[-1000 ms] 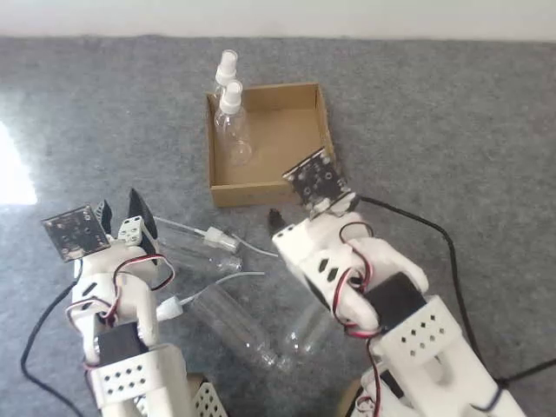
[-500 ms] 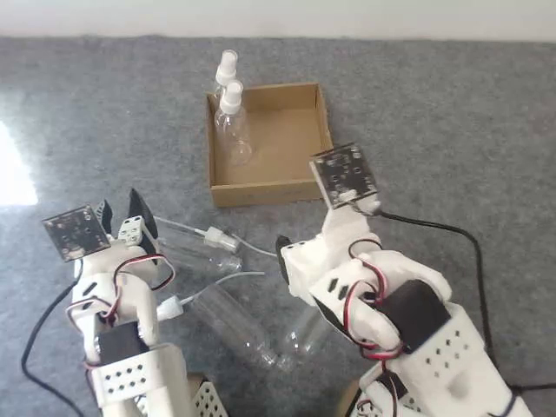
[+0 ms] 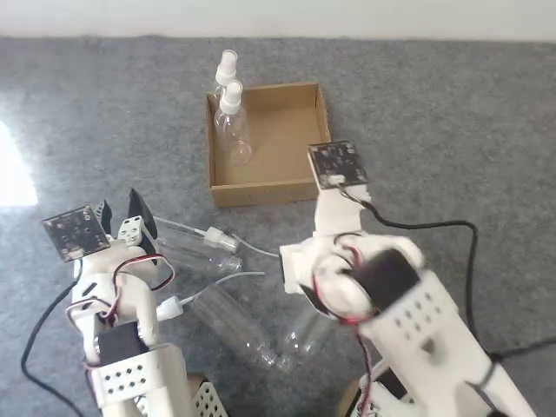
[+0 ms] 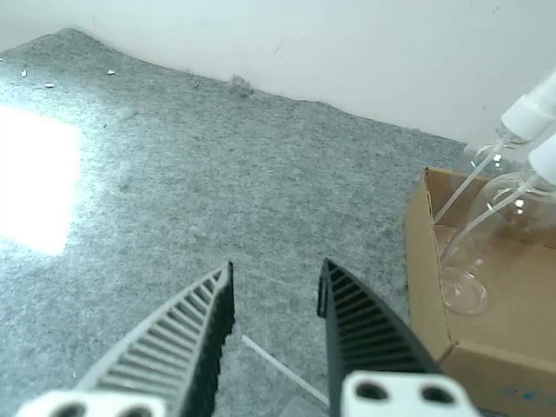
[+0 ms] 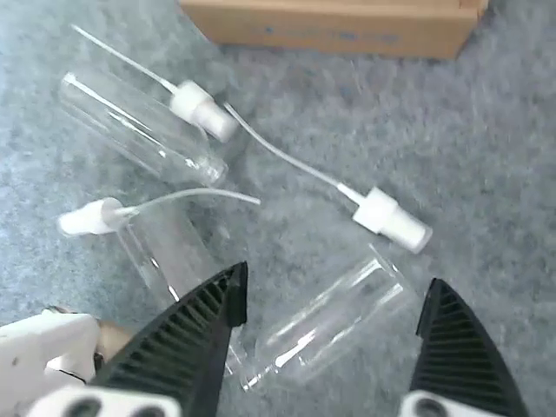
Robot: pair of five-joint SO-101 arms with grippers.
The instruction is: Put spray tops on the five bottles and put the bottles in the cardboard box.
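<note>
Five clear plastic bottles are showing. Two are standing upright with white spray tops on: one [image 3: 233,130] inside the cardboard box [image 3: 261,191] at its left wall, the other [image 3: 224,73] in the box's far left corner. The other three bottles are lying on their sides between the arms and the box: one [image 5: 139,122] nearest the box, one [image 5: 174,261] by the left arm, and one [image 5: 330,321] under the right arm.

Three more spray tops, each trailing a thin dip tube, are lying among them. One [image 5: 204,113] is sitting at the mouth of the nearest bottle, possibly not seated on it. One [image 5: 87,217] is touching the end of the second bottle. One [image 5: 391,217] is lying loose on the mat.

The left gripper [image 4: 276,269] is hanging with its ribbed jaws apart and nothing between them. The right gripper [image 5: 337,287] is spreading wide above the third bottle without touching it.

A grey, fuzzy felt mat [image 3: 452,113] is covering the table, with a white wall [image 4: 347,43] rising behind and a bright patch of light [image 4: 35,182] falling at the left.
</note>
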